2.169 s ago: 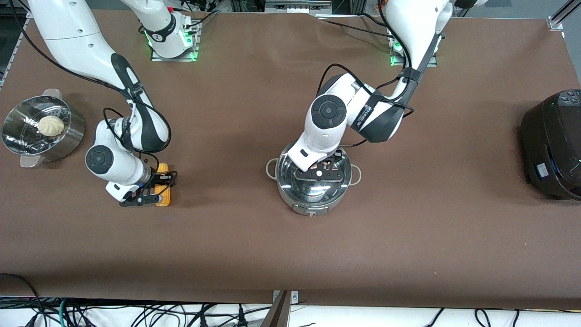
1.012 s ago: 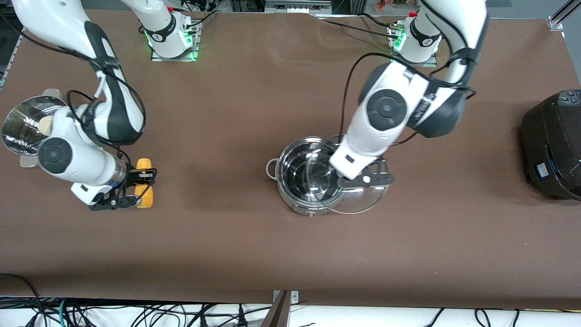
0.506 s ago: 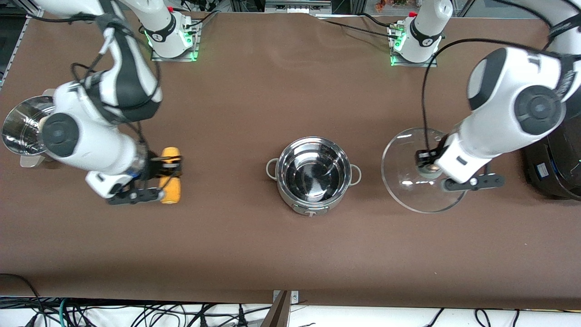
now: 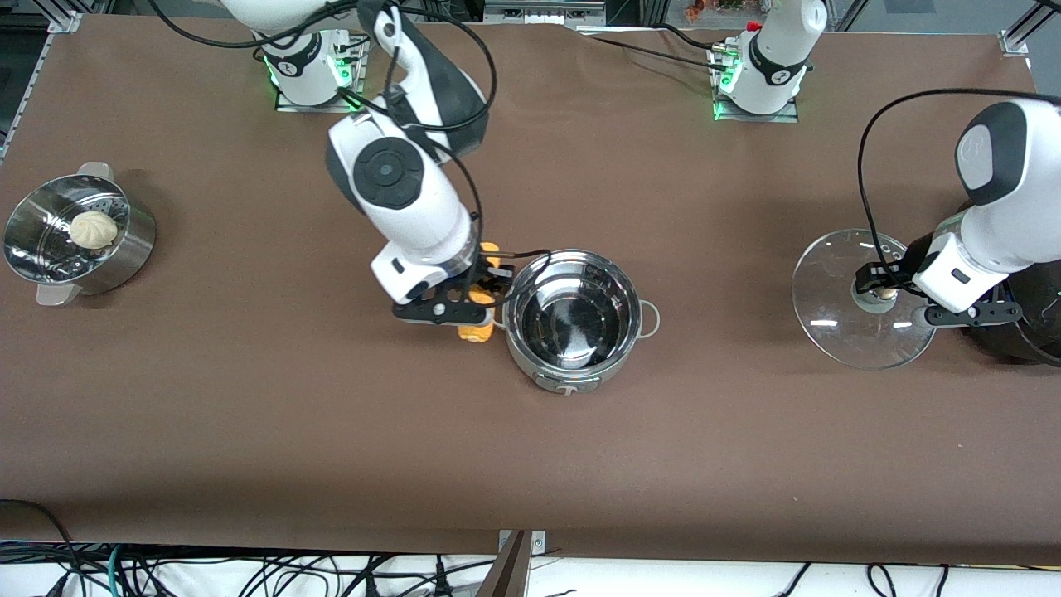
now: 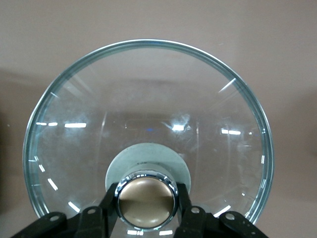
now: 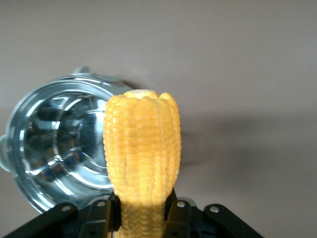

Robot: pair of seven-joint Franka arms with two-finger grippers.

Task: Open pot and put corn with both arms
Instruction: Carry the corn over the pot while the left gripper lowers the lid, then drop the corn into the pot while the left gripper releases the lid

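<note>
The steel pot stands open and empty at the table's middle; it also shows in the right wrist view. My right gripper is shut on the yellow corn, held in the air just beside the pot's rim on the right arm's side; the right wrist view shows the corn between the fingers. My left gripper is shut on the brass knob of the glass lid, held over the table near the black cooker. The lid fills the left wrist view.
A perforated steel bowl with a white bun stands at the right arm's end. A big black cooker stands at the left arm's end, close to the lid.
My right gripper carried the corn from the right arm's end to the pot's rim. My left gripper lifted the lid off the pot and moved it toward the black cooker.
</note>
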